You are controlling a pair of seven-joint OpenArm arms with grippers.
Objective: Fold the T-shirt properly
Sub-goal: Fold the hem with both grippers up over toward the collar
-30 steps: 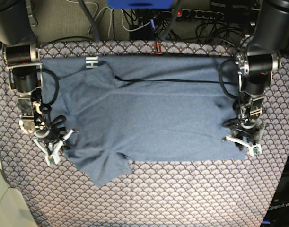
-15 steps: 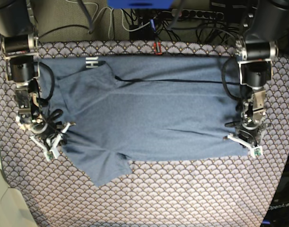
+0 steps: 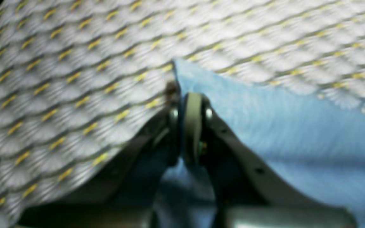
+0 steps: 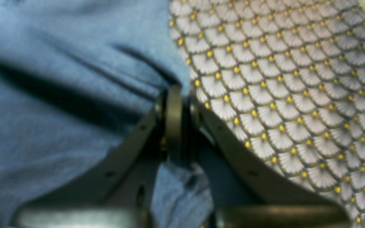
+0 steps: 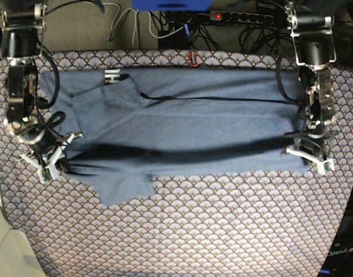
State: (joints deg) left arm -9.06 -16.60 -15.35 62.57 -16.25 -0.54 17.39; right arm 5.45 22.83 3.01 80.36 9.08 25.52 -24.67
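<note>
Left wrist view, blurred: left gripper [image 3: 182, 104] clenched, jaws pressed together on a corner of the T-shirt [image 3: 280, 126], a little blue cloth bunched between the finger bases below; blue fabric spreading to the right of the fingers, scallop-patterned tablecloth [image 3: 59, 79] with yellow dots filling the left and top. Right wrist view: right gripper [image 4: 177, 104] clamped likewise on an edge of the T-shirt [image 4: 59, 110], cloth gathered between the finger bases, dark folds running across the fabric on the left, patterned tablecloth [image 4: 280, 79] to the right of the fingers. Base view: T-shirt [image 5: 193, 130] spread wide across the tablecloth [image 5: 193, 231], slate-blue, a small patch of white lettering [image 5: 111, 75] showing at the upper left beside a folded-over flap, a thin dark line [image 5: 222, 99] running across the upper half, a long dark shadow band under the lower part of the cloth, one sleeve jutting down at the lower left. Right gripper [image 5: 49, 158] at the view's left edge of the garment, gripping it; left gripper [image 5: 309, 151] at the view's right edge, gripping the lower corner. Cables and a power strip [image 5: 245, 17] along the far side beyond the table.
</note>
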